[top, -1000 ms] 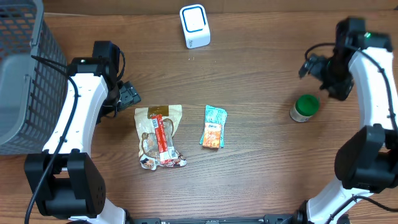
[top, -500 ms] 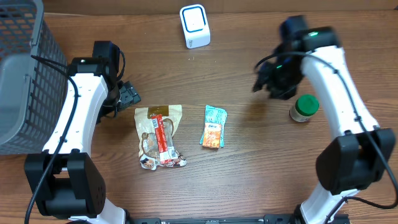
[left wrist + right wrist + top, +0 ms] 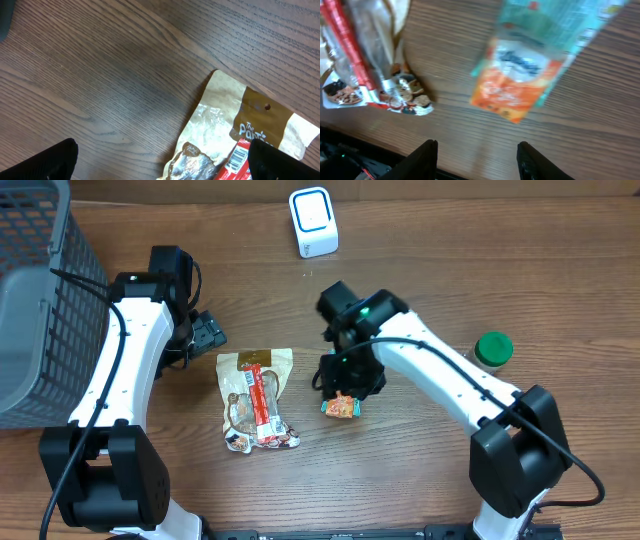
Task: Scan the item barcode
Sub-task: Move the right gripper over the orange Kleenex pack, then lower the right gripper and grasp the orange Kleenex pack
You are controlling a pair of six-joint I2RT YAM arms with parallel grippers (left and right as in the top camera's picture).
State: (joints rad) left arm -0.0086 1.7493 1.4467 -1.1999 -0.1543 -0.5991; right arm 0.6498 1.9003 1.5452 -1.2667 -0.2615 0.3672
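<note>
Brown wood-grain surface across all three views. At the far left of the overhead view, grey wire-mesh basket (image 3: 35, 270), cut off by the frame edge, contents not to be told. At the right, small jar with a green lid (image 3: 490, 350), lid on, contents hidden. Near the back edge, white box-shaped scanner with a blue ring (image 3: 313, 222), standing alone.

Near the middle, flat teal-and-orange snack packet (image 3: 343, 406), lying on the surface just right of a brown-and-clear snack bag with a red stick packet lying on it (apart, not touching). Directly over the packet's teal end, right tool (image 3: 345, 378), hiding most of the packet from above; only the orange end showing.

From the right wrist: same packet (image 3: 525, 70), blurred, flat on the wood just beyond the two dark fingertips (image 3: 425, 160), not between them. Tool parted, gripping nothing, bare wood in the gap. Lower end of the snack bag at the left of that view.

Beside the bag's upper left corner, left tool (image 3: 208, 335), well apart from the packet. From the left wrist: fingers (image 3: 42, 160) spread wide at the bottom corners, holding nothing; bag's brown top and hang hole seen close (detail lost from overhead).
</note>
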